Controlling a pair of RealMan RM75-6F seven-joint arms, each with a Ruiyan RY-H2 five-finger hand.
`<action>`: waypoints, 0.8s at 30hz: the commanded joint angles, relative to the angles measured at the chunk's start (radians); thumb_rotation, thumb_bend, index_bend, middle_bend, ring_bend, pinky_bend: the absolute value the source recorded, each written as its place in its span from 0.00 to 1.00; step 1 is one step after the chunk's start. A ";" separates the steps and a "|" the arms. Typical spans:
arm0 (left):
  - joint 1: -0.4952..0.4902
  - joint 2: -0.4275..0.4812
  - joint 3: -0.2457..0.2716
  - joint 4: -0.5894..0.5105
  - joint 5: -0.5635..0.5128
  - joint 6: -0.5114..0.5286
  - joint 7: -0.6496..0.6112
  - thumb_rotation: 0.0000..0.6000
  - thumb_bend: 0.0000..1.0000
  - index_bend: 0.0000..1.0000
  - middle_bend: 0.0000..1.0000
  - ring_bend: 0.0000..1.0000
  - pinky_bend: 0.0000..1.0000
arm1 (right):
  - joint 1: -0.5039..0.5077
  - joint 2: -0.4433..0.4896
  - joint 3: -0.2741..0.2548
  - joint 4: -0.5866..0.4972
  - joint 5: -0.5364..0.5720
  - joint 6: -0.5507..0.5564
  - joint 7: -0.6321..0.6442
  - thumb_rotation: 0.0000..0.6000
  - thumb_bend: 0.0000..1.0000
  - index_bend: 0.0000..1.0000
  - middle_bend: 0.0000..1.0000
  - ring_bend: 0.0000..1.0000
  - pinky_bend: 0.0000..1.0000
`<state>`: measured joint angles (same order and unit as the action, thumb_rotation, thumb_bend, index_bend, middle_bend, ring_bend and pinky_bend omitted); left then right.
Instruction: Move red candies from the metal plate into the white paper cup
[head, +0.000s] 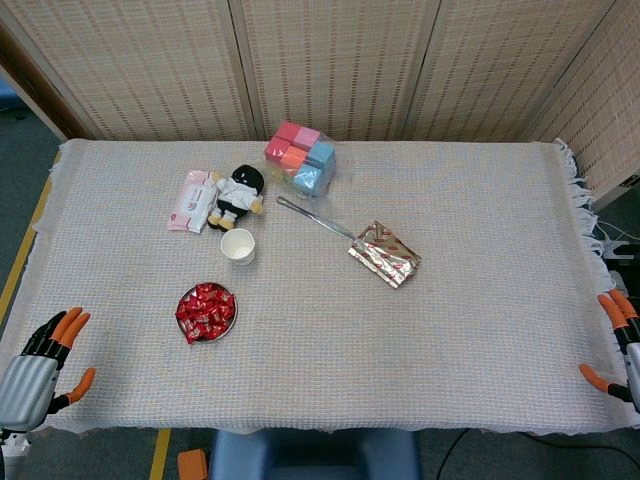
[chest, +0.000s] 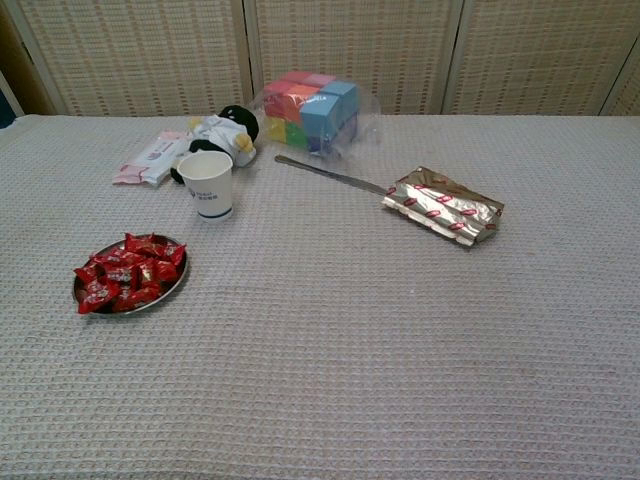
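Red candies (chest: 130, 271): heaped on the metal plate (chest: 176, 281), lower left of the chest view.
White paper cup (chest: 207, 184): upright, just above the plate; small blue print on its side, unreadable.
Left robot hand (head: 45, 358): lower-left corner, at the worktop (head: 420, 340) edge, fingers spread, empty.
Right robot hand (head: 618, 345): right edge, partly cropped, fingers apart, empty.

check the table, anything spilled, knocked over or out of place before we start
Nothing stands out. The red candies are all heaped on the metal plate, none loose on the cloth, and the white paper cup stands upright behind it. Both hands, left and right, sit at the table edges holding nothing.
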<state>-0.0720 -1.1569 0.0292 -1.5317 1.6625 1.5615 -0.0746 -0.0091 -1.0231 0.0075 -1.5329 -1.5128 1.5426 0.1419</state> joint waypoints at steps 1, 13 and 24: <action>-0.004 -0.008 0.005 -0.001 0.009 -0.006 0.019 1.00 0.40 0.00 0.00 0.00 0.14 | -0.004 0.000 -0.006 -0.005 -0.021 0.006 -0.003 1.00 0.09 0.00 0.00 0.00 0.00; -0.116 -0.104 -0.008 -0.054 0.033 -0.191 0.231 1.00 0.40 0.00 0.00 0.04 0.37 | 0.016 -0.025 -0.002 -0.009 -0.008 -0.049 -0.073 1.00 0.09 0.00 0.00 0.00 0.00; -0.277 -0.254 -0.125 -0.031 -0.154 -0.426 0.451 1.00 0.40 0.00 0.06 0.47 0.81 | 0.032 -0.035 0.005 -0.013 0.033 -0.104 -0.113 1.00 0.09 0.00 0.00 0.00 0.00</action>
<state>-0.3198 -1.3819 -0.0718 -1.5781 1.5427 1.1693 0.3475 0.0231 -1.0584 0.0121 -1.5457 -1.4823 1.4401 0.0315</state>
